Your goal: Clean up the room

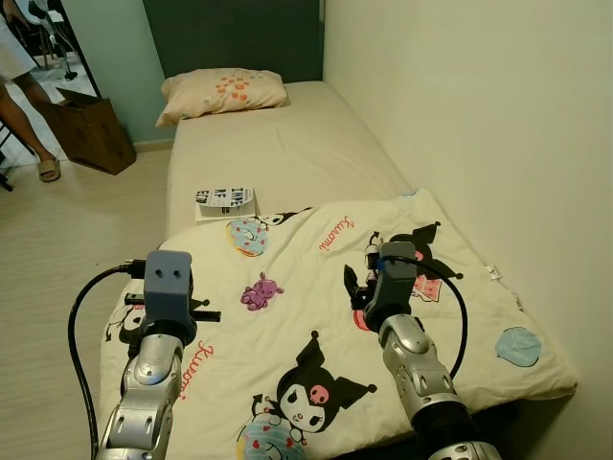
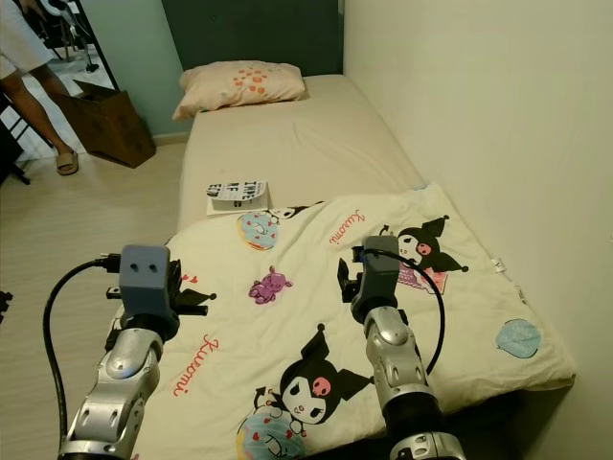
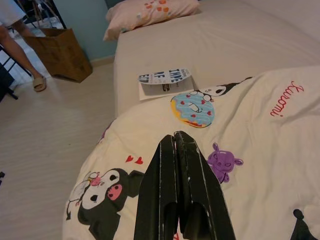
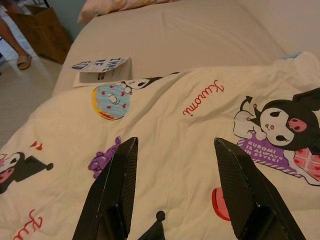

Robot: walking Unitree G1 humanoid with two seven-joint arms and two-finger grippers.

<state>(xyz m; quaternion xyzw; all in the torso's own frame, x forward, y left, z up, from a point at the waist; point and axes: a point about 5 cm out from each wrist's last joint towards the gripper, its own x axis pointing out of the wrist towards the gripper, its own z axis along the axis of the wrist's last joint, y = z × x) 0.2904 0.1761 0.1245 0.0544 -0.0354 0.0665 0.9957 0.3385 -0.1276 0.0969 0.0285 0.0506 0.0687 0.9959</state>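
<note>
Cartoon-print blanket (image 1: pixel 383 316) lies spread beneath both grippers. Left gripper (image 3: pixel 181 150) has its jaws pressed together, holding nothing; right gripper (image 4: pixel 175 150) hovers with jaws wide. Ahead of both lies a booklet (image 1: pixel 226 201).

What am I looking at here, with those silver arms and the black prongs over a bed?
These are four camera pictures from a walking humanoid robot tidying a room. Two come from cameras on its head, looking down at its own silver arms. The other two come from cameras on each wrist, looking along that arm's two black fingers.

The left gripper has its fingers pressed together and holds nothing. The right gripper has its fingers spread wide, also holding nothing. Both hover over a cartoon-print blanket covering the near end of the bed. Beyond the blanket lies a magazine, and a pillow sits at the head. On the floor stands a brown cardboard box, with a person's leg beside it.
</note>
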